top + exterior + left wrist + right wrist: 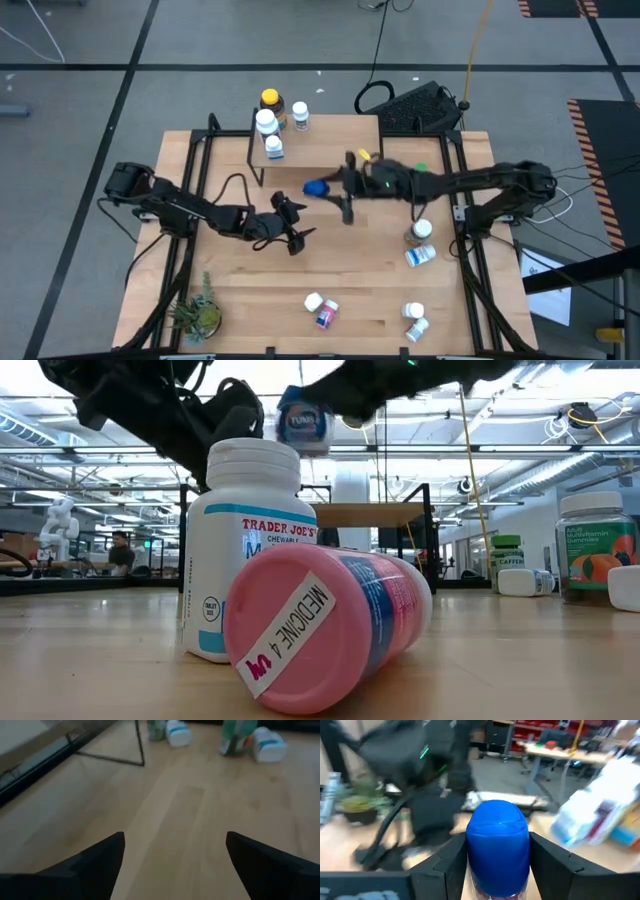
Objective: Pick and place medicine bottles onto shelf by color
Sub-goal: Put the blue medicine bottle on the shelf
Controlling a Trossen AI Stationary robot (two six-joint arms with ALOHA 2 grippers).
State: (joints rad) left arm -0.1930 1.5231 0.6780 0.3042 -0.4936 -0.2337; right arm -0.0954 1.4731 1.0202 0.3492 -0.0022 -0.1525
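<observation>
The right gripper [322, 188] grips the blue bottle [317, 188], lifted above the tabletop [240, 290] centre, just off the shelf [330, 140]. Keep it level and set it clear of the white bottles [268, 132]. The left gripper [297, 232] waits spread open near the tabletop's middle.

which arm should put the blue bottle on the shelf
Right. The right gripper already grips the blue bottle, raised just in front of the shelf. The left gripper is open and empty, low over the table.
</observation>
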